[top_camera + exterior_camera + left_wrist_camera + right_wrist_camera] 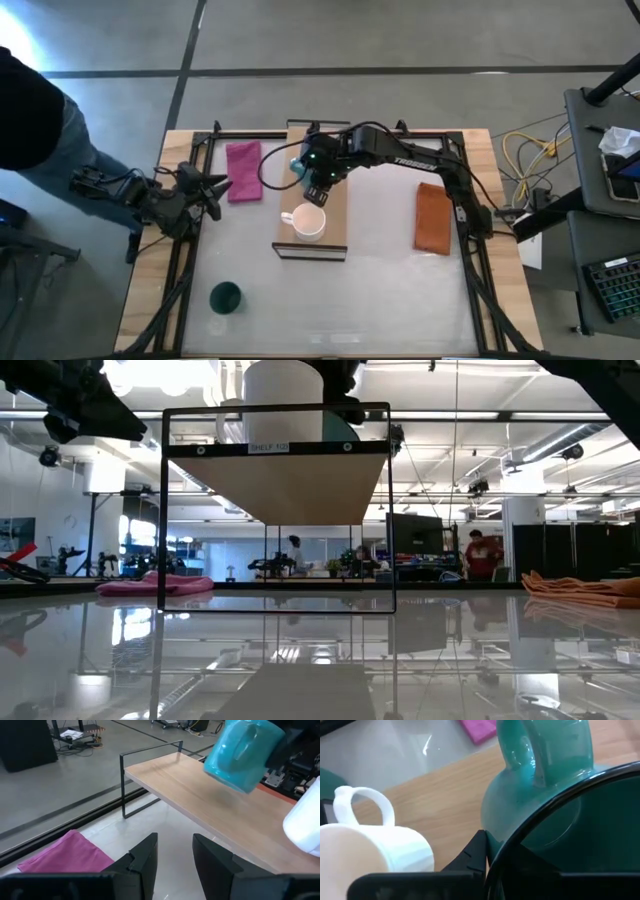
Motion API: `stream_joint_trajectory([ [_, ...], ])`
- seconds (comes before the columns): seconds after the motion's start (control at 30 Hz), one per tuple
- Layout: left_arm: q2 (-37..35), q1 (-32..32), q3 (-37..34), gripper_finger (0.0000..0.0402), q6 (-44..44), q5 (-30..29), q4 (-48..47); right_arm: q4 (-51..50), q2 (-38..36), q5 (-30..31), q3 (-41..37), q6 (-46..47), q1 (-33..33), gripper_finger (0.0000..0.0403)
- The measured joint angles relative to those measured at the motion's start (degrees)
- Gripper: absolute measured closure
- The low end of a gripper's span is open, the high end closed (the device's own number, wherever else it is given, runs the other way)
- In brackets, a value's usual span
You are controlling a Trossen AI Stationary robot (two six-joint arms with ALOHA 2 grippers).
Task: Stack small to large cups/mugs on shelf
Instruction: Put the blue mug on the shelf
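White mug point(309, 222), plain, on a light-wood shelf point(334, 232) with a dark frame. Teal mug point(241, 754), glossy and plain, with a matching teal handle, held in the black right gripper point(316, 186). Dark green cup point(226, 296), plain, on the pale glossy table point(380, 300), whose edges are light wood. Pink cloth point(243, 171) and orange cloth point(434, 218), both unpatterned. Both arms black; white lettering on the right arm; left gripper point(214, 190) black. A small white label with dark text marks the shelf's frame in the low view.
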Motion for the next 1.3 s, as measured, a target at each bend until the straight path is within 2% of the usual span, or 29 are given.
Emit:
stream_joint_trajectory([
  [0.23,0.69,0.00,0.00,0.0292,0.02,0.00,-0.02,0.42,1.12,-1.51,0.01,1.29,0.00,0.0374],
  [0.93,0.63,0.00,0.00,0.0292,0.07,-0.55,-0.04,0.78,2.04,-1.08,0.11,3.05,-0.02,0.0367],
  [1.3,0.66,0.00,0.00,0.0292,0.07,-0.64,-0.02,0.26,2.28,-1.49,-0.04,3.61,-0.02,0.0297],
])
